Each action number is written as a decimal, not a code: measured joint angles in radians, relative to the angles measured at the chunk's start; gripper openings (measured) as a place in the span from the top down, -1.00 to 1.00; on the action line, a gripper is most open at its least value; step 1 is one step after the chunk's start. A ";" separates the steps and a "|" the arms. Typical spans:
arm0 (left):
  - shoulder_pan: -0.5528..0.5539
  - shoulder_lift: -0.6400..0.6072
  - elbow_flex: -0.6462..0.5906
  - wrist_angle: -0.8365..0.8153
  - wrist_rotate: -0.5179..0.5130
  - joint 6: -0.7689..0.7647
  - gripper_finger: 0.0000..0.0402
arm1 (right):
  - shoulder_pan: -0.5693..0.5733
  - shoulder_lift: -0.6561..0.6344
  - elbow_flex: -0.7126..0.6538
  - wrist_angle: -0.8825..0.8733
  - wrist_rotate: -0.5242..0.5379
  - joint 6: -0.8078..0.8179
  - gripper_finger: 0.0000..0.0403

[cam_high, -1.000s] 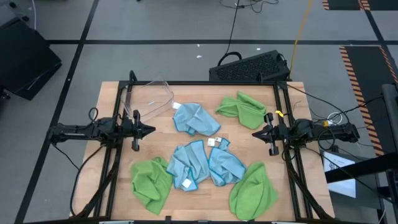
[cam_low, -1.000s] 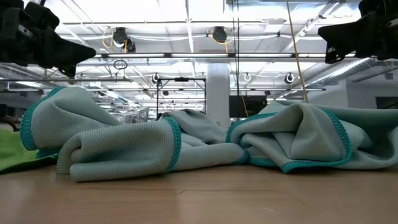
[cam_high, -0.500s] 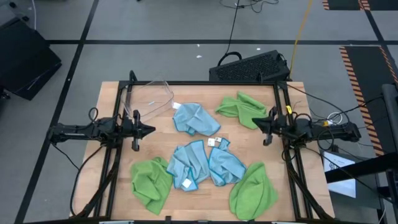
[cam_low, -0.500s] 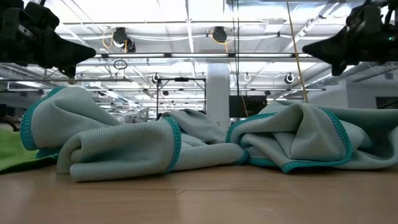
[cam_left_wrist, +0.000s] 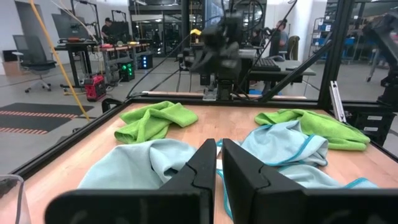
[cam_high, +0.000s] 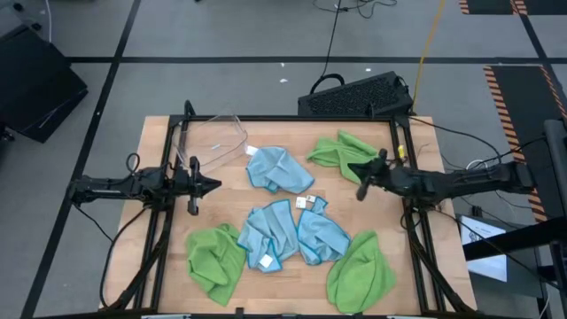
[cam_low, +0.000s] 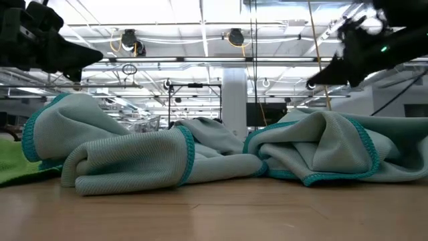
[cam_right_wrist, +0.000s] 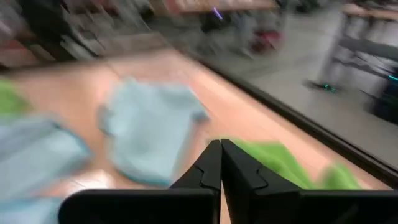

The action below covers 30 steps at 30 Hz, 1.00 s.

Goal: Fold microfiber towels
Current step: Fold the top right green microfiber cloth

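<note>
From above, six crumpled microfiber towels lie unfolded on the wooden desk (cam_high: 159, 133). A blue towel (cam_high: 279, 168) sits at centre back, a green towel (cam_high: 344, 155) to its right, two more blue ones (cam_high: 297, 235) overlap at centre front, and two green ones (cam_high: 215, 257) lie at the front corners. A clear plastic bin (cam_high: 217, 137) rests at the back left. The right gripper (cam_high: 359, 192) reaches inward, pinched shut and empty, just beside the back green towel. The left gripper (cam_high: 213, 185) waits at the left edge, nearly closed and holding nothing.

At desk height, two heaped blue towels with teal hems fill the frame, one left (cam_low: 124, 157) and one right (cam_low: 328, 150). Both arms hang dark above them, over a ceiling of lights and beams.

The left wrist view looks past narrow fingers (cam_left_wrist: 205, 168) across a blue towel (cam_left_wrist: 149, 165) to green cloths and a workshop with racks and a chair.

The right wrist view is smeared, its fingers (cam_right_wrist: 214, 163) pressed together over blue and green cloth.

Judging by this, the step is reaching for a first towel. To do it well, the right gripper should spread before descending, pinch one hemmed corner only, and drag the cloth to bare wood, away from its neighbours, to flatten it.
</note>
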 joint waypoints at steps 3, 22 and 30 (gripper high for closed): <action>0.001 0.000 0.000 0.017 0.000 -0.002 0.85 | -0.057 0.156 0.069 0.022 -0.001 0.005 1.00; 0.001 0.000 0.000 0.019 -0.026 -0.005 0.85 | -0.290 0.901 0.348 0.253 -0.348 -0.049 0.47; 0.001 0.000 0.000 -0.005 -0.029 -0.002 0.85 | -0.277 1.057 0.396 0.305 -0.342 -0.141 0.45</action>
